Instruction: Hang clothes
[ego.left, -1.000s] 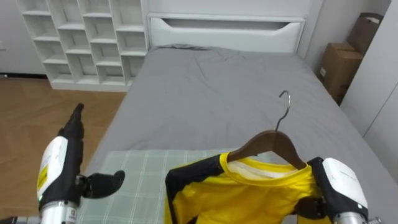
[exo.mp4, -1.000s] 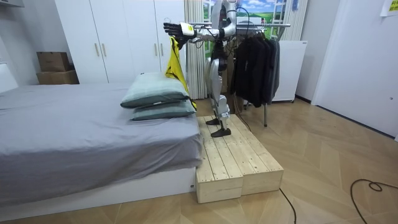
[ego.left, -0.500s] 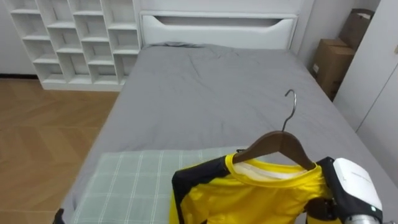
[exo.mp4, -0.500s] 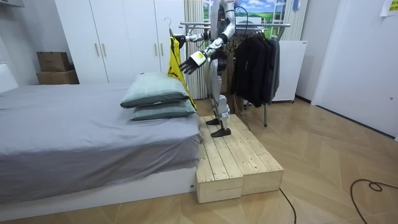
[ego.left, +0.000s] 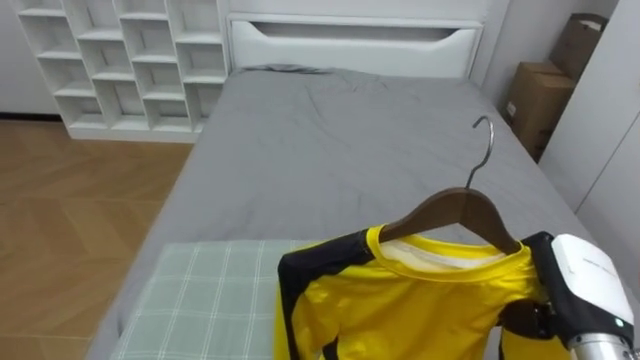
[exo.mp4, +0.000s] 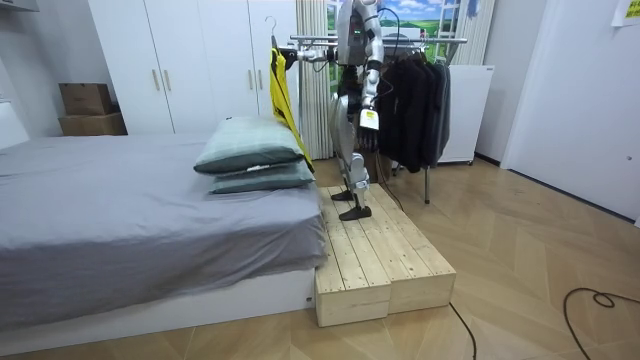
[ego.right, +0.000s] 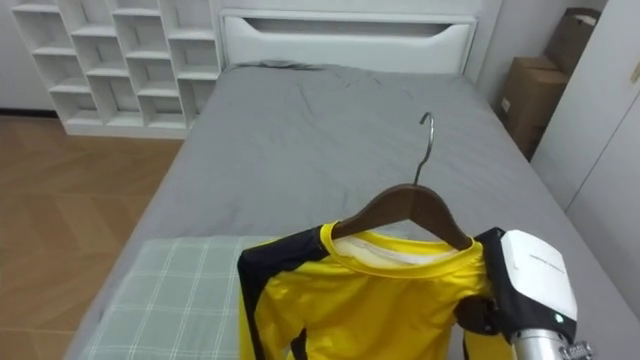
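My right hand (ego.left: 585, 290) sits low right in the eye views, against the right end of the brown wooden hanger with a metal hook (ego.left: 455, 212). Its fingers are behind the cloth, so I can't tell how they close. The yellow shirt with black trim (ego.left: 400, 310) is on the hanger and held up in the air. It hangs over the near end of the grey bed (ego.left: 330, 150), just above the green-checked pillow (ego.left: 200, 310). The hook points up and touches nothing.

In the room view I stand on the pale wooden platform (exo.mp4: 380, 250) beside the bed, facing it. My right arm is out level towards the room view's left, with the shirt hanging from it. My left hand (exo.mp4: 367, 118) is down by my hip, too small to tell its fingers. The metal garment rack with dark clothes (exo.mp4: 410, 95) is right behind me. A white cubby shelf (ego.left: 120, 60) and cardboard boxes (ego.left: 535, 100) flank the bed's far end.
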